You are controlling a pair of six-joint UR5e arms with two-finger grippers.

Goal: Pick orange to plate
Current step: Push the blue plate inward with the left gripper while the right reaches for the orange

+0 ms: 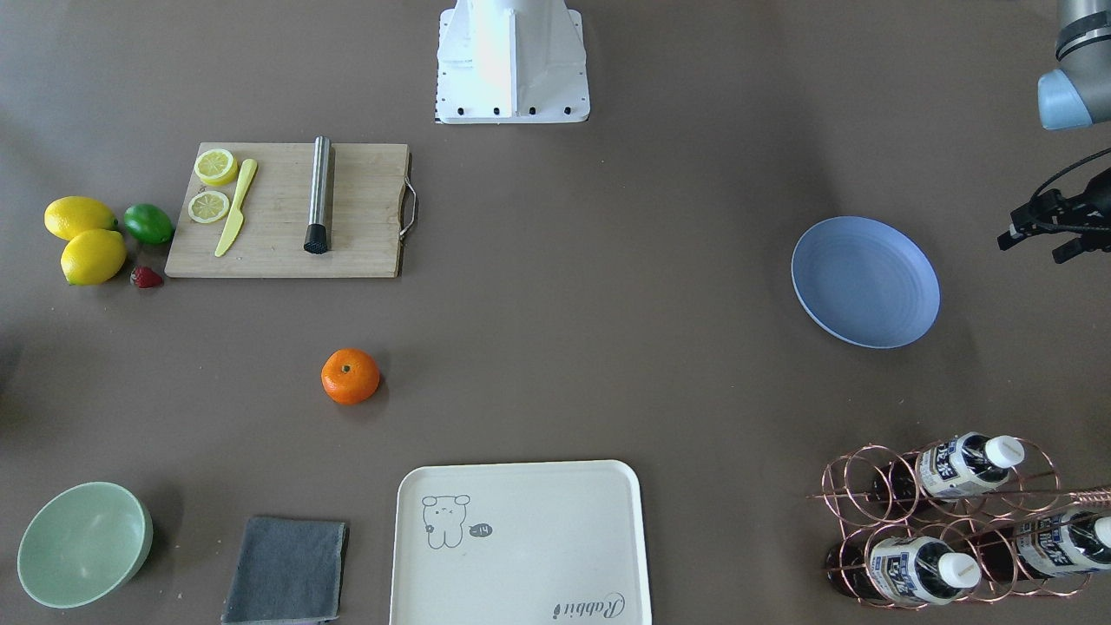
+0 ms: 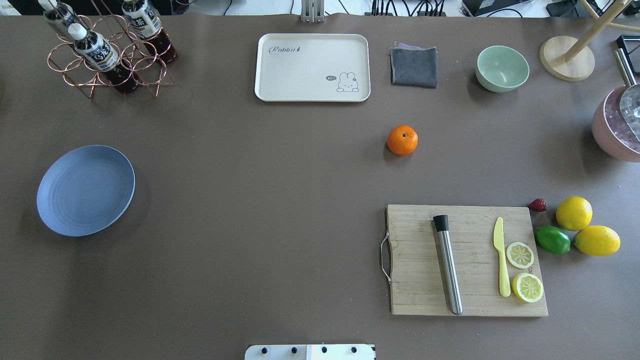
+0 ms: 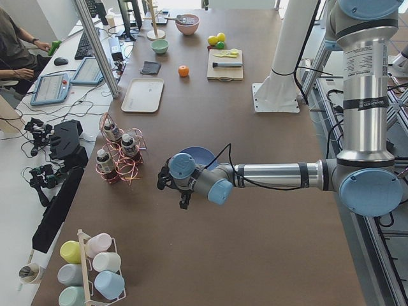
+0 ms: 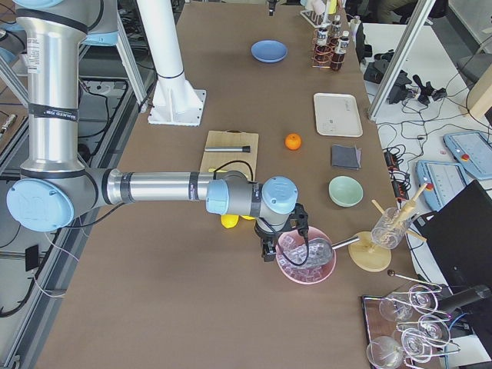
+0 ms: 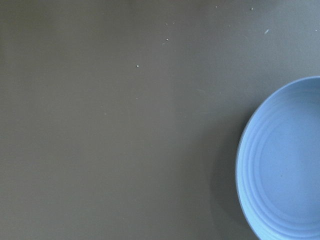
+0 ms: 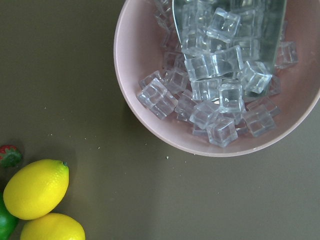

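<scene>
Starting at the robot's left end of the tabletop, the left pincer hangs above bare surface just beside the plate, not touching it. It holds nothing, and its jaws are wide open. The plate lies flat. At the far edge beyond it, a copper wire rack holds capped bottles standing upright. A cream tray with a rabbit drawing follows along the same edge.

The orange rests on the bare tabletop with its stem dimple up, between the tray and the wooden cutting board and well apart from the plate. A folded grey cloth and a mint-green bowl sit at the far edge.

The cutting board carries a steel muddler, a yellow knife and two lemon slices. Just right of the board lie a strawberry, a lime and two lemons.

At the right end, a pink bowl contains ice cubes and a metal scoop. The right pincer hangs over its near rim; it is wide open.
</scene>
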